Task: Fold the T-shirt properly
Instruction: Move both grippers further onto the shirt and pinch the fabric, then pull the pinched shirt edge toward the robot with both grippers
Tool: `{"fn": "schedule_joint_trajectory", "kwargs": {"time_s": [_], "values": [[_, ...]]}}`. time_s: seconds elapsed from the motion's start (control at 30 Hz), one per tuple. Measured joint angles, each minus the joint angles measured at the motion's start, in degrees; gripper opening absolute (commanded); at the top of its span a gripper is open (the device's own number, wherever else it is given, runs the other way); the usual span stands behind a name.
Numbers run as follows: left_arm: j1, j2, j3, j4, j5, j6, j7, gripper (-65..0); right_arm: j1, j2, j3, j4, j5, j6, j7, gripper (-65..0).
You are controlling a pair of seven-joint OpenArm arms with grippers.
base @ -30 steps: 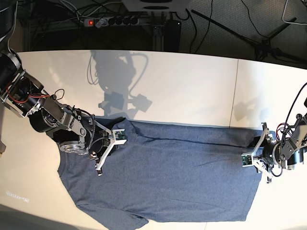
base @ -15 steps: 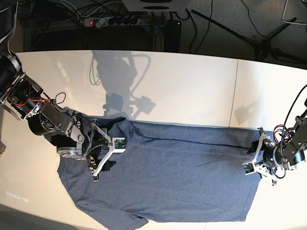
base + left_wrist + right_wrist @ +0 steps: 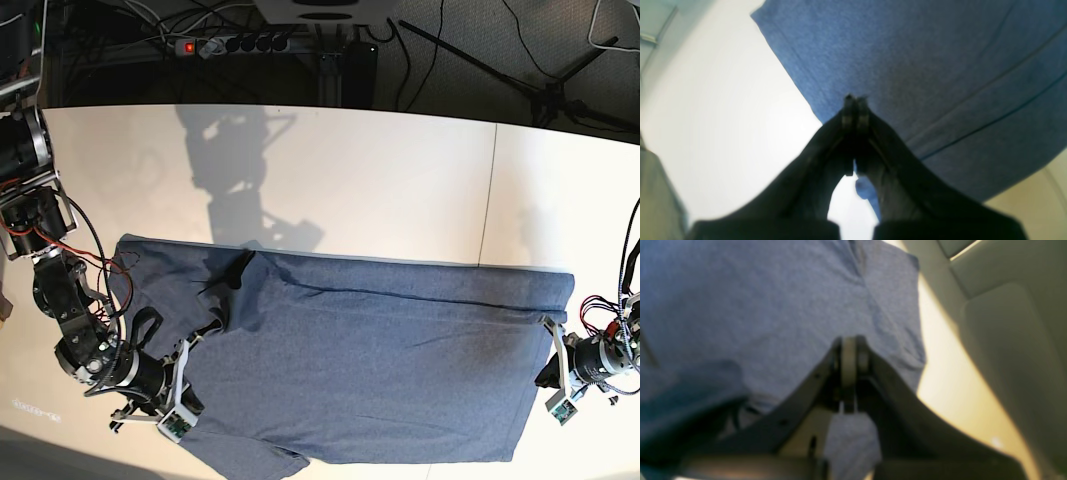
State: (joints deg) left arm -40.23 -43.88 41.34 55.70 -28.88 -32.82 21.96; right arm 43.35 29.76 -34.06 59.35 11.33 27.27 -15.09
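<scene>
- Two arms of mine sit at opposite ends of the T-shirt [image 3: 370, 370], which lies spread flat across the near half of the white counter [image 3: 380, 180].
- My left fingers [image 3: 855, 100] are pressed together, tips over the blue fabric just inside its side edge; whether cloth is pinched between them I cannot tell.
- My right fingers [image 3: 850, 350] are also closed tip to tip, above the shirt near a sleeve [image 3: 897, 323]; any grip is unclear.
- Bare counter stretches wide beyond the shirt's far edge, with narrower strips at both ends.
- Beyond the counter's far edge sit a power strip [image 3: 235, 44], cables and a tripod [image 3: 540, 85], well apart from the cloth.
</scene>
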Motion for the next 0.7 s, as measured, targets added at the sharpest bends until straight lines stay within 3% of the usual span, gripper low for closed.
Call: {"fn": "schedule_joint_trajectory", "kwargs": {"time_s": [0.23, 0.57, 0.7], "values": [[5.1, 3.3, -3.1, -0.8, -4.9, 0.0, 2.0, -65.0, -3.9, -3.4, 1.1, -7.4, 2.9, 0.0, -0.1, -65.0], [5.8, 9.1, -6.1, -8.6, -5.7, 0.0, 1.8, -65.0, -15.0, -5.7, 15.6, -8.0, 6.3, 0.0, 0.2, -65.0], [6.1, 11.4, -6.1, -13.8, -5.8, 0.0, 1.9, -65.0, -18.3, -6.1, 17.8, -8.1, 6.5, 0.0, 2.1, -65.0]]}}
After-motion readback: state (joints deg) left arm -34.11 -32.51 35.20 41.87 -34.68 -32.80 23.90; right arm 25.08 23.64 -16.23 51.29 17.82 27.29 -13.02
